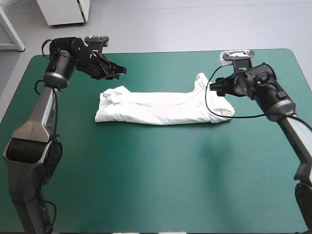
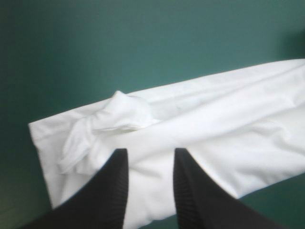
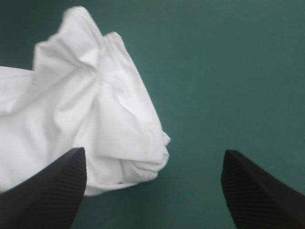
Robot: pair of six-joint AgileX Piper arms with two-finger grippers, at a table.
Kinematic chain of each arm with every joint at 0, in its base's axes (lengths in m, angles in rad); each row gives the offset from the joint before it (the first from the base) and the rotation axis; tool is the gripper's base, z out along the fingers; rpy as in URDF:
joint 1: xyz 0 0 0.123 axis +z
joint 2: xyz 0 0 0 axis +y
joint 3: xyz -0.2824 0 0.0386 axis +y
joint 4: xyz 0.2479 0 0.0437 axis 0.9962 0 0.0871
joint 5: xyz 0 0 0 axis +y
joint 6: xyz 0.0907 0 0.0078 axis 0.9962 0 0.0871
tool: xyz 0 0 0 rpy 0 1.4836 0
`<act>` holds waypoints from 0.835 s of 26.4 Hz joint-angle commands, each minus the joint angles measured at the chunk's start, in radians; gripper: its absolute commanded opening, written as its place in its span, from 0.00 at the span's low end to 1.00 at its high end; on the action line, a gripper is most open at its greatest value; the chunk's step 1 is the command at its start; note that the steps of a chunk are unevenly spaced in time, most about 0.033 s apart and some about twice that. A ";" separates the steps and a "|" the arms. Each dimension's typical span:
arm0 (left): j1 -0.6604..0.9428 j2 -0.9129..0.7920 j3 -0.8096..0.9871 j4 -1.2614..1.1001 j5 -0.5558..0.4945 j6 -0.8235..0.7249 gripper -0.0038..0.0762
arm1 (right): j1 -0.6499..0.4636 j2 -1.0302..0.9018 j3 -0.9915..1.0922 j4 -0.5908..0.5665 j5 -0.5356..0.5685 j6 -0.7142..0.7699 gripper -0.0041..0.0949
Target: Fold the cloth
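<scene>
The white T-shirt (image 1: 161, 107) lies on the teal-green cover as a long folded band running left to right across the table's far half. A bunched sleeve (image 2: 114, 119) lies on top of its left end, and its right end (image 3: 95, 109) is rumpled and rises into a peak. My left gripper (image 1: 119, 72) hovers just beyond the shirt's left end. In the left wrist view the left gripper (image 2: 148, 157) is open, with the shirt showing between its black fingers. My right gripper (image 1: 214, 87) is at the right end. In its own view the right gripper (image 3: 153, 157) is wide open, one finger over the shirt's edge.
The teal-green cover (image 1: 161, 180) stretches bare from the shirt toward the near edge of the table. A narrower strip of cover (image 1: 165, 63) runs between the shirt and the far edge. The left arm comes in from the table's near edge, at the left, and the right arm from the right.
</scene>
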 commanded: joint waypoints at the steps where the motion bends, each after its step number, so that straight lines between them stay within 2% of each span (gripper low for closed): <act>1: -0.054 -0.055 0.004 -0.073 0.026 -0.007 0.11 | -0.093 -0.042 -0.034 0.078 0.028 -0.072 0.79; 2: -0.074 -0.053 0.019 -0.073 0.007 0.001 0.04 | -0.121 -0.042 -0.034 0.129 0.038 -0.106 0.79; 7: -0.169 -0.006 0.066 -0.073 -0.064 0.010 0.04 | -0.235 -0.042 -0.034 0.338 0.092 -0.238 0.79; 11: -0.235 0.061 0.068 -0.075 -0.083 0.010 0.04 | -0.288 -0.041 -0.034 0.402 0.123 -0.303 0.79; 15: -0.277 0.126 0.068 -0.075 -0.115 0.003 0.04 | -0.292 -0.032 -0.034 0.430 0.135 -0.339 0.79; 18: -0.304 0.186 0.068 -0.031 -0.149 -0.018 0.04 | -0.292 0.008 -0.034 0.518 0.136 -0.390 0.79; 22: -0.326 0.243 0.068 -0.023 -0.138 -0.019 0.04 | -0.292 0.118 -0.034 0.617 0.123 -0.445 0.79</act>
